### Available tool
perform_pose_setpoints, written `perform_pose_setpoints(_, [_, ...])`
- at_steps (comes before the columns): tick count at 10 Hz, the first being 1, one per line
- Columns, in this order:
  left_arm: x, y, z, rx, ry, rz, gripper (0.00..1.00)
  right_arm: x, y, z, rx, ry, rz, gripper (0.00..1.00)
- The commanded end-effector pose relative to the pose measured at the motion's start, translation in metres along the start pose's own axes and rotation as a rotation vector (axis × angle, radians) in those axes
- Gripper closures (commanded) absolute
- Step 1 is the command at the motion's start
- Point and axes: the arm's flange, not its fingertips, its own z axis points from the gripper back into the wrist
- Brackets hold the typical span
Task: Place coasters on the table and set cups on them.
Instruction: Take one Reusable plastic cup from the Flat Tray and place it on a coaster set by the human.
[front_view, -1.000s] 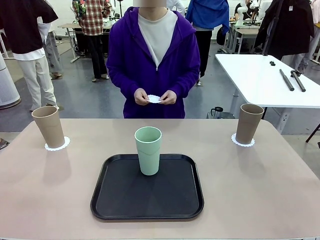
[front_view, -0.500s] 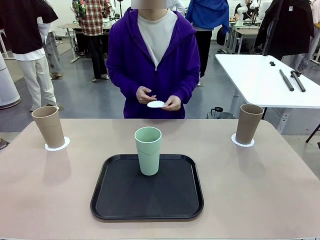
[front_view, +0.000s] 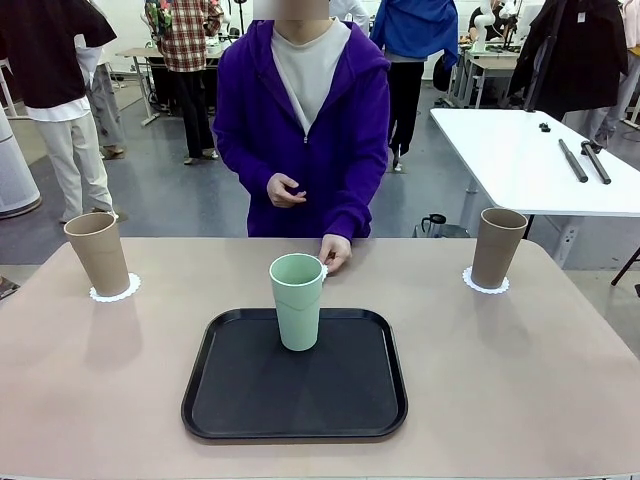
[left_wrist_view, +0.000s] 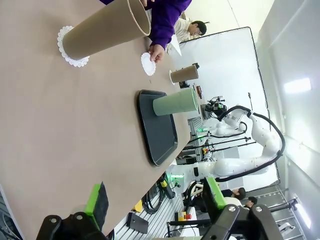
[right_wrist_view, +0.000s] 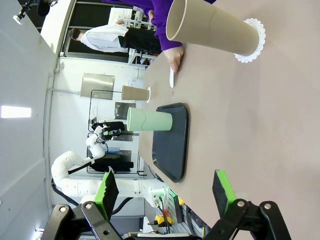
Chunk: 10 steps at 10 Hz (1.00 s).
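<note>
On the beige table (front_view: 520, 380), a tan cup (front_view: 97, 253) stands on a lacy white coaster (front_view: 115, 293) at the far left. A second tan cup (front_view: 498, 246) stands on its coaster (front_view: 485, 286) at the far right. The mint green cup (front_view: 297, 300) is upright on the black tray (front_view: 340, 390). Behind it, the person's hand (front_view: 335, 252) presses a third coaster (left_wrist_view: 147, 64) onto the table. My left gripper (left_wrist_view: 155, 197) is open above the table's near left edge, and my right gripper (right_wrist_view: 165, 189) is open above its near right edge. Both hold nothing.
A white table (front_view: 520, 160) with black rods (front_view: 585, 160) stands at the back right. The person in a purple hoodie stands at the far edge, and other people stand farther off. Bare tabletop lies on both sides of the tray.
The person's hand has come down from chest height to the table behind the green cup, bringing the coaster with it. The other hand stays at the chest. Cups and grippers have not moved.
</note>
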Motion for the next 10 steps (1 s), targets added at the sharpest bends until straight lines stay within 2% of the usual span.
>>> perform_pose_setpoints(1, [-0.0018,0.0001,0.0002,-0.002,-0.009,0.000,0.00,-0.0011,0.0003,0.0006,0.005,-0.004,0.001,0.00])
perform_pose_setpoints(10, [-0.0018,0.0001,0.0002,-0.002,-0.009,0.000,0.00,-0.0011,0.0003,0.0006,0.005,-0.004,0.001,0.00])
